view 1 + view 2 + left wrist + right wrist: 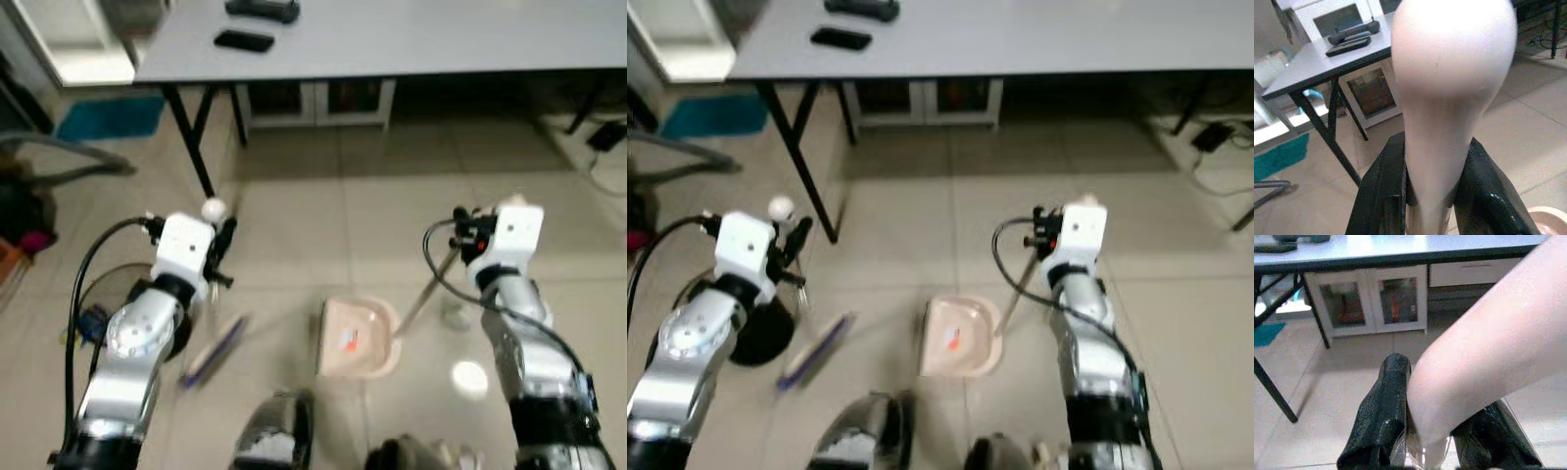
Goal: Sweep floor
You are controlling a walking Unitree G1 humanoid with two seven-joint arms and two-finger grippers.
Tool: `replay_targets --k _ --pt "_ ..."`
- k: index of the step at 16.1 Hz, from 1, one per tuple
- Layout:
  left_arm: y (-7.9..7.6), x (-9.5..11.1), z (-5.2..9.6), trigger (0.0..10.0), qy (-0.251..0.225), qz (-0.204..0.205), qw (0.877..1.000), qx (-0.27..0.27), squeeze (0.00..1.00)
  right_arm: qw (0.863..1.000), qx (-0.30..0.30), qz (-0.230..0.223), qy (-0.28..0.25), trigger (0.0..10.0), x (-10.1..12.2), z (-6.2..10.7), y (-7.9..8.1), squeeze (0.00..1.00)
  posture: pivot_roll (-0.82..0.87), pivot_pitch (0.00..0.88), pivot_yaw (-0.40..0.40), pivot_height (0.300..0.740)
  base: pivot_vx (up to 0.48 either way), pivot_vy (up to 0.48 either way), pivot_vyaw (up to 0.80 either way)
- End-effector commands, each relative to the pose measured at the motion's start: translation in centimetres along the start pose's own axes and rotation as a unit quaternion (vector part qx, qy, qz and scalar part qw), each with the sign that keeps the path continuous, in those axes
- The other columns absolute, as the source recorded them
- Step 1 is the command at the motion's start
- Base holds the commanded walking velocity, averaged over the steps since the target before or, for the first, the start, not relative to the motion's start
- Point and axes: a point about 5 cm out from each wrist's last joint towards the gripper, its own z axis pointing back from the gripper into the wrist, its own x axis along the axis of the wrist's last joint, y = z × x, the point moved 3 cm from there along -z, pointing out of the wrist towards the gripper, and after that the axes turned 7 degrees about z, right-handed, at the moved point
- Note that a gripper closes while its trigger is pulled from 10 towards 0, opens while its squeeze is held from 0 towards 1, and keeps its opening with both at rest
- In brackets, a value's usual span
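Left eye view looks down on a tiled floor (411, 196) in front of a grey table (411, 39) with two dark devices (245, 40) lying on its top. The left gripper (221, 250) is pinched onto the handle of a small broom (211, 348) — its round pale knob sits just above the fingers, and the blue-edged brush head rests on the floor, tilted toward the robot. In the left wrist view the two black fingers (1382, 196) press against either side of that pale handle (1449, 98), just under its bulbous end. The right gripper (462, 243) is clamped on the long pale handle of a dustpan (358, 338), which lies flat on the tiles between the two arms, with a small orange label inside it. The right wrist view shows the black fingers (1383, 416) squeezing the handle (1488, 357) as it slants across them. A dark round base (759, 333) stands on the floor beside the left arm, near the broom.
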Motion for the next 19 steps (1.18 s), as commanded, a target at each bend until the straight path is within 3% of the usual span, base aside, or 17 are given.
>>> replay_targets --k 1,9,14,16,19 --pt "0.3 1.5 -0.5 10.0 -0.027 -0.012 1.000 -0.001 0.00 1.000 -0.016 -0.006 -0.025 10.0 1.4 -0.1 -0.8 0.00 0.05 0.126 0.030 0.740 -0.375 0.000 0.00" --pt "0.3 0.8 -0.4 10.0 -0.020 -0.004 1.000 0.001 0.00 1.000 -0.014 -0.012 -0.018 10.0 1.2 0.1 -0.6 0.00 0.04 0.124 0.027 0.740 -0.361 0.000 0.00" --pt "0.4 -0.6 -0.2 10.0 0.002 0.019 1.000 0.024 0.00 1.000 -0.006 -0.010 -0.008 10.0 0.6 0.3 -0.1 0.00 0.04 0.123 0.020 0.740 0.000 0.000 0.00" --pt "-0.2 -1.3 -0.2 10.0 -0.003 0.032 0.999 0.042 0.00 1.000 -0.001 -0.017 -0.009 10.0 0.1 0.6 0.2 0.00 0.03 0.120 0.016 0.740 0.000 0.000 0.00" --pt "-1.3 -1.4 -0.4 10.0 -0.008 0.048 0.999 0.024 0.00 1.000 -0.003 -0.024 0.007 10.0 -1.0 0.9 0.2 0.00 0.03 0.116 0.012 0.740 0.000 0.000 -0.14"
